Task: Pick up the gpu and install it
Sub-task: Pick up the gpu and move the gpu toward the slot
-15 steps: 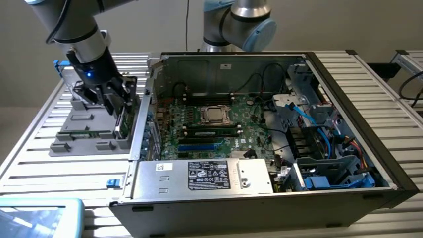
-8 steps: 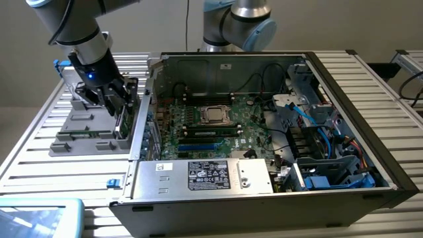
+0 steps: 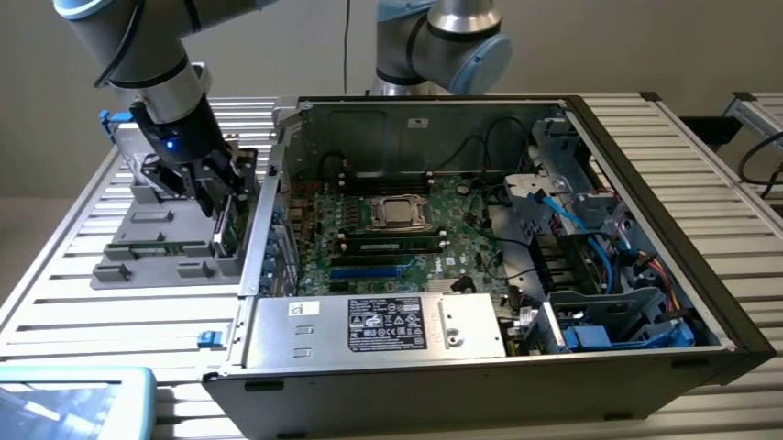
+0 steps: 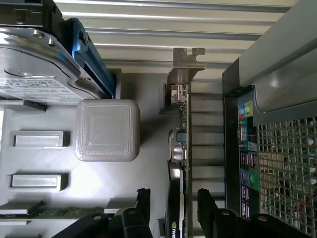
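The gpu (image 4: 179,144) stands on edge in the grey holder tray (image 3: 159,249), with its silver end bracket (image 4: 185,64) at one end and its black cooler side toward one finger. My gripper (image 4: 173,196) is open and straddles the card, one black finger (image 4: 142,198) apart from the cooler face and the other finger (image 4: 205,201) close to the green board face. In the exterior view the gripper (image 3: 208,188) hangs over the tray at the left of the open computer case (image 3: 636,183), with the gpu (image 3: 229,225) just below it.
A grey hard drive (image 4: 34,74) with a white label sits in the tray beside a grey block (image 4: 106,130). The case wall (image 4: 247,129) stands right beside the card. Inside the case lie the motherboard (image 3: 391,238) and a power supply (image 3: 380,325).
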`<action>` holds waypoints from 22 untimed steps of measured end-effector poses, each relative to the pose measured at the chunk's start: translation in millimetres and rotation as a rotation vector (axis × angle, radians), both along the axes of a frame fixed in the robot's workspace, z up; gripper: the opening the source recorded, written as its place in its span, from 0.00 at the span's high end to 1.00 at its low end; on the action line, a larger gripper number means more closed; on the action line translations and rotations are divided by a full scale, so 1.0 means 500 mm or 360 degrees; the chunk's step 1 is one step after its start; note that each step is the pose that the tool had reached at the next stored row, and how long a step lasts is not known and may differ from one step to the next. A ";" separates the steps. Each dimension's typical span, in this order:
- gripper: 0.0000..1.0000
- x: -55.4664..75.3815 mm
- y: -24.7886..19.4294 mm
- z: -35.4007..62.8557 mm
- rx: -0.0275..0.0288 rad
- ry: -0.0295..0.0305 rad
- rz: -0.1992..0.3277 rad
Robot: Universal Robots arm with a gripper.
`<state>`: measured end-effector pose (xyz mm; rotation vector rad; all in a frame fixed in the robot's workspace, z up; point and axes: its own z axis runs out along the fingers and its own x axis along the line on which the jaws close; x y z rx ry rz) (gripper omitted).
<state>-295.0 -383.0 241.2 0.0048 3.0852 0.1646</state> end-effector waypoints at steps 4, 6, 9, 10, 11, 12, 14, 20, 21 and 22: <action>0.48 0.000 0.0000 -0.002 0.00000 0.00000 0.0001; 0.48 0.000 -0.0004 -0.003 0.00000 0.00000 0.0002; 0.48 0.000 -0.0004 -0.008 0.00000 0.00000 0.0002; 0.48 0.000 -0.0004 -0.009 0.00002 -0.00001 0.0002; 0.48 0.000 -0.0004 -0.010 0.00004 0.00000 0.0002; 0.48 0.000 -0.0005 -0.011 0.00004 0.00002 0.0002; 0.48 0.000 -0.0005 -0.012 0.00011 -0.00006 0.0002; 0.48 0.000 -0.0004 -0.019 0.00009 -0.00006 0.0002; 0.48 0.001 -0.0001 -0.019 0.00008 -0.00006 0.0002; 0.48 0.001 0.0003 -0.020 0.00010 -0.00006 0.0002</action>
